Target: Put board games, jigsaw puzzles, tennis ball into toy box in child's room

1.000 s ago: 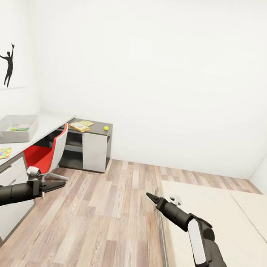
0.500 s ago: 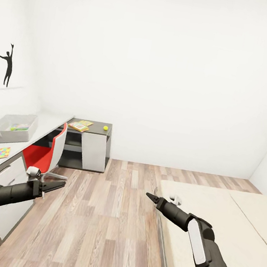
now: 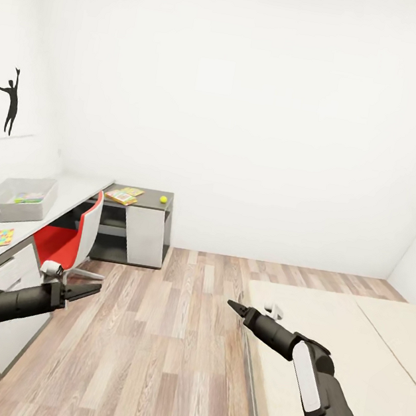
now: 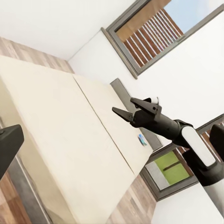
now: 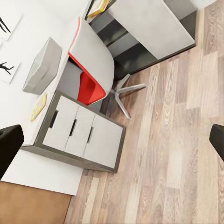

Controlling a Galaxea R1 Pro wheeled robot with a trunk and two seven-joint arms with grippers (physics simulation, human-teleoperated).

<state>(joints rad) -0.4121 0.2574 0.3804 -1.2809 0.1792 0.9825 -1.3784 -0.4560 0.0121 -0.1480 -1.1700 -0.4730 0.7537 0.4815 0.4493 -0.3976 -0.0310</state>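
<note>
I am in transit with my left gripper (image 3: 91, 288) and right gripper (image 3: 233, 305) empty, fingers wide open. The toy box (image 3: 14, 199) sits mid-table; the tennis ball (image 3: 163, 199) at the table's far end needs a closer approach.

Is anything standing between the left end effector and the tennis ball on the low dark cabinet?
Yes. The red swivel chair with a grey back stands at the desk, between the left end effector and the small yellow-green tennis ball on the dark grey cabinet section. The wood-plank floor right of the chair looks open.
</note>
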